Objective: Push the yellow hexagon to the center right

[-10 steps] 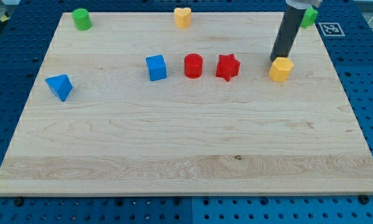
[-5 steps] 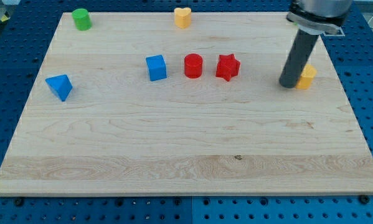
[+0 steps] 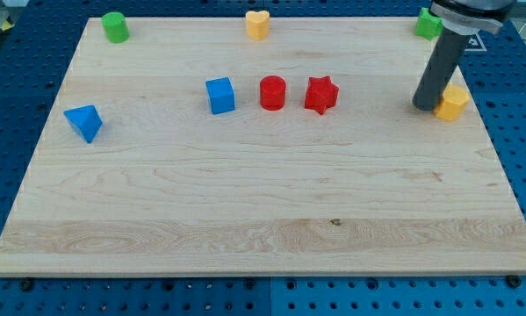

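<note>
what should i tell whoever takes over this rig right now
My tip is down on the board, touching the view's left side of the yellow hexagon.
The hexagon sits near the wooden board's right edge, somewhat above mid-height.
Done: the block is at the right side.
Left: probably a short nudge toward the view's bottom to centre it, without sliding it off the edge.

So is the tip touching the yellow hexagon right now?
Touching, as far as the camera view shows: my tip sits right against the view's left side of the yellow hexagon, with no strip of board visible between them.
</note>
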